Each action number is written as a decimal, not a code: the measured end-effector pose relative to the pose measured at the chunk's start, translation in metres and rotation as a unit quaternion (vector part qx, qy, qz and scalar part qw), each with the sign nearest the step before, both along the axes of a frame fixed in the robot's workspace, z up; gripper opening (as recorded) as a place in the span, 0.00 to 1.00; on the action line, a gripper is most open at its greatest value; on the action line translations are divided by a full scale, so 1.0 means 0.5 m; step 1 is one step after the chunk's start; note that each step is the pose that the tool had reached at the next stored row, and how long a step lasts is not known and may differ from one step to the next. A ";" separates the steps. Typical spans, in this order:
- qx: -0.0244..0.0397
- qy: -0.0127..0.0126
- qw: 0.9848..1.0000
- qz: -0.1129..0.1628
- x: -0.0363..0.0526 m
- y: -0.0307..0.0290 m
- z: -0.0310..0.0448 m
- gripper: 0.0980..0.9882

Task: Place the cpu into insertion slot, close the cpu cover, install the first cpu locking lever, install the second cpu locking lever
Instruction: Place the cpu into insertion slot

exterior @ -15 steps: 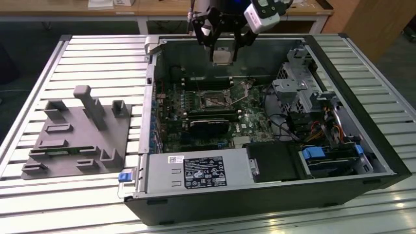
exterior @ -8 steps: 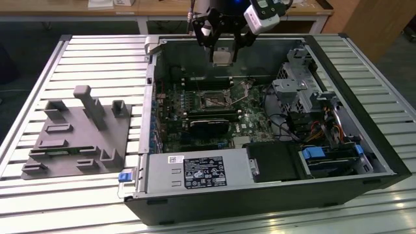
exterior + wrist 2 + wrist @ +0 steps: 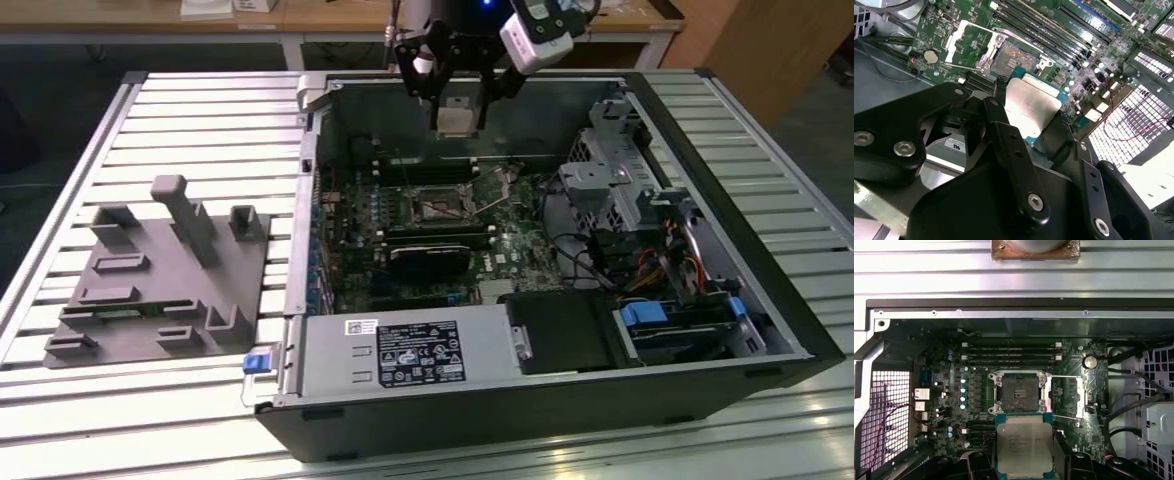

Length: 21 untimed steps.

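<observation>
**Gripper.** In the exterior view the gripper point(image 3: 457, 100) is hanging at the upper centre of the frame, over the open case point(image 3: 787, 330). It is clamping the cpu point(image 3: 457, 121) by two opposite edges. In both wrist views the black fingers point(image 3: 1062, 452) are pressing on either side of the cpu point(image 3: 1024, 447), with its pale metal face turned to the cameras.

**Cpu.** The cpu point(image 3: 1030, 102) is sitting between the jaws, raised clear of the board point(image 3: 979, 405). It is not resting in the slot point(image 3: 1018, 390).

**Slot.** In the exterior view the slot point(image 3: 438, 205) is lying near the middle of the frame, lower in the frame than the gripper. Its dark centre is showing uncovered in both wrist views.

**Cover.** The cover point(image 3: 1066, 397) is standing open, swung off the slot and lying just beside it. In the second wrist view the cover point(image 3: 969, 45) is showing green board through its window, next to the slot point(image 3: 1014, 57).

**Levers.** Two thin wire levers point(image 3: 1066, 376) are running along the open cover, unlatched.

**Surroundings.** The memory slots point(image 3: 1009, 355) are lying on both sides of the slot. In the exterior view a grey fixture point(image 3: 154, 270) is resting on the slatted table point(image 3: 187, 110) at the exterior view's left. The labelled power supply point(image 3: 400, 355) is occupying the lower left of the case.
</observation>
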<state>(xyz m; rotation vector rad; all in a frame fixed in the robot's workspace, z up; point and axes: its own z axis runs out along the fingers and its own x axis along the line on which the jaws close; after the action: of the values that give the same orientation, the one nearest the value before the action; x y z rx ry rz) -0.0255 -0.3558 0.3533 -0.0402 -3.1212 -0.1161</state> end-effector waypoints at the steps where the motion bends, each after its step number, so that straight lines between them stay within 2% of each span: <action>1: 0.000 0.000 1.000 0.000 0.000 0.000 -0.001 0.50; 8: -0.001 0.000 1.000 0.000 0.000 0.000 -0.013 0.50; 21: -0.003 0.000 1.000 0.000 0.000 0.000 -0.027 0.50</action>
<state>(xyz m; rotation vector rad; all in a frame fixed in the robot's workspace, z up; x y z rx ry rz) -0.0255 -0.3558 0.3396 -0.0403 -3.1216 -0.1063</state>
